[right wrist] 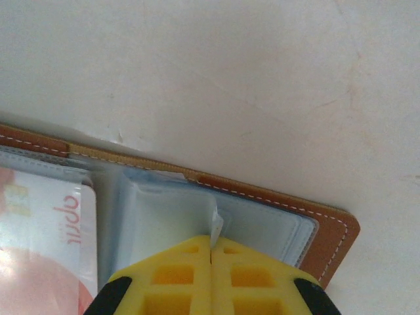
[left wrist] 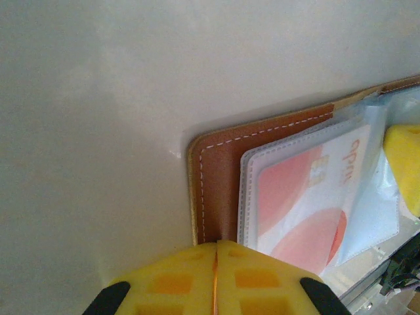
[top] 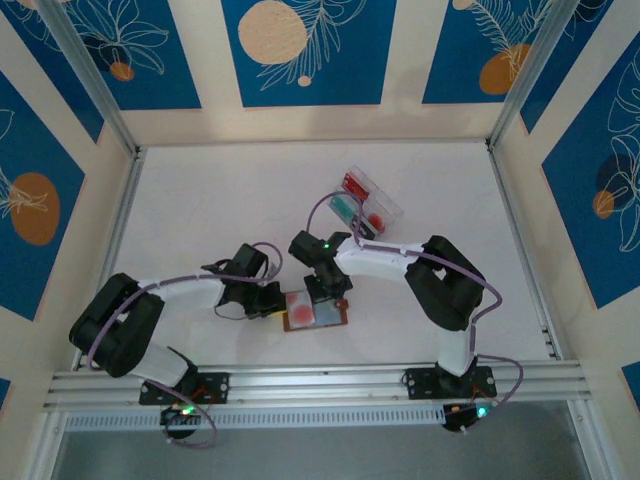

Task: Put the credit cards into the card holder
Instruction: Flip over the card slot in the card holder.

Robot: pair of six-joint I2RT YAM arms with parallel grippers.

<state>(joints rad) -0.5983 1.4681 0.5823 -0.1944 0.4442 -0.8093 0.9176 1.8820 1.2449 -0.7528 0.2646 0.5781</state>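
Observation:
The brown leather card holder (top: 338, 316) lies open on the white table, its pale clear sleeves facing up. A white card with red shapes (left wrist: 308, 197) sits inside a sleeve on the left half (top: 300, 311). My left gripper (left wrist: 216, 244) is shut on the holder's left leather edge (left wrist: 220, 157). My right gripper (right wrist: 211, 239) is shut on a clear sleeve leaf (right wrist: 164, 213) of the right half, with a sliver of plastic poking out between the fingers. In the top view the left gripper (top: 272, 300) and the right gripper (top: 325, 290) flank the holder. A teal card (top: 345, 207) and a red card (top: 355, 185) lie in the tray.
A clear plastic compartment tray (top: 385, 205) sits behind the right arm, toward the back of the table. Aluminium rails run along the table's front and sides. One yellow right fingertip (left wrist: 403, 161) shows at the edge of the left wrist view.

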